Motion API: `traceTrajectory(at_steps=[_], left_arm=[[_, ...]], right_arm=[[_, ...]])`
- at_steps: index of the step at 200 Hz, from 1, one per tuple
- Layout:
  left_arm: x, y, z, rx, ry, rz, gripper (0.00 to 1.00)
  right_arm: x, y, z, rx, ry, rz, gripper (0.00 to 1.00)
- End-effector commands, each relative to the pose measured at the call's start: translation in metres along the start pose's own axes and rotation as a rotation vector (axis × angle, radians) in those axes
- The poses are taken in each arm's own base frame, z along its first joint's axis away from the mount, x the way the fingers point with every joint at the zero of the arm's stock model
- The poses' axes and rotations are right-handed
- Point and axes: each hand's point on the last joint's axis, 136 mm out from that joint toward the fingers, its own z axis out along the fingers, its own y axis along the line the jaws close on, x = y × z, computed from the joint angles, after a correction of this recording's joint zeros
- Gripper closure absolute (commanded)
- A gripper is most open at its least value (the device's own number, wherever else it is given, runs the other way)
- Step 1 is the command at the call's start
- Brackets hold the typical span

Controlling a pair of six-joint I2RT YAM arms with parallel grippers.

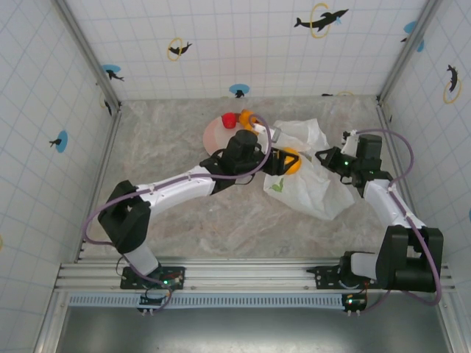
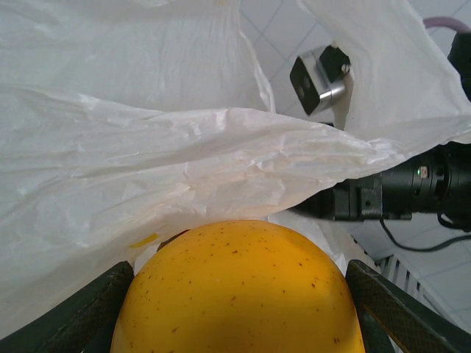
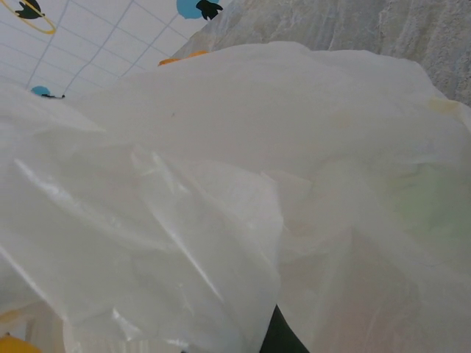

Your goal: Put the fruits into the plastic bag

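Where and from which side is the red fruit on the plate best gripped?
Probably from straight above, fingers spanning the round middle of the red fruit. It sits exposed on the flat plate, but an orange fruit crowds its right side, so close the fingers near-to-far.

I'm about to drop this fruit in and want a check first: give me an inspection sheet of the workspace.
Surface: marbled table, no spills seen.
Job's things: plastic bag lies crumpled, right of centre; yellow-orange fruit at its mouth; red fruit and orange fruit at the pink plate's far edge.
Clutter: nothing seen.
Tools: left tool shut on the yellow-orange fruit; right tool shut on the bag's edge.
Cables: purple cables run along both arms, none snagged.
Surroundings: tiled walls with dolphin stickers.
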Motion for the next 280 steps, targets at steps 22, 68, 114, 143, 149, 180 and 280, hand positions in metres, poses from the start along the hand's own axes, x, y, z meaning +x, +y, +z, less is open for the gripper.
traceTrajectory(at_steps=[22,68,114,143,149,180,280], left_arm=[[-0.027,-0.014,0.007,0.087,-0.085,-0.023,0.39],[-0.025,-0.003,0.014,0.052,-0.095,-0.020,0.37],[-0.020,0.030,0.044,-0.078,-0.070,0.006,0.37],[-0.001,0.055,0.052,-0.168,-0.037,0.017,0.38],[0.004,0.061,0.053,-0.185,-0.028,0.021,0.37],[0.032,0.085,0.060,-0.253,0.043,0.022,0.37],[0.093,0.096,0.078,-0.179,0.181,-0.037,0.33]], right_arm=[[0.010,0.004,0.000,-0.024,0.017,-0.022,0.99],[0.016,0.007,0.003,-0.043,0.026,-0.013,0.99],[0.018,0.023,0.004,-0.095,0.038,-0.031,0.99],[0.013,0.029,-0.001,-0.106,0.028,-0.039,0.99],[0.012,0.030,-0.002,-0.109,0.023,-0.042,0.99],[0.006,0.037,-0.005,-0.131,0.009,-0.041,0.99],[-0.003,0.047,-0.002,-0.214,-0.042,0.037,0.99]])
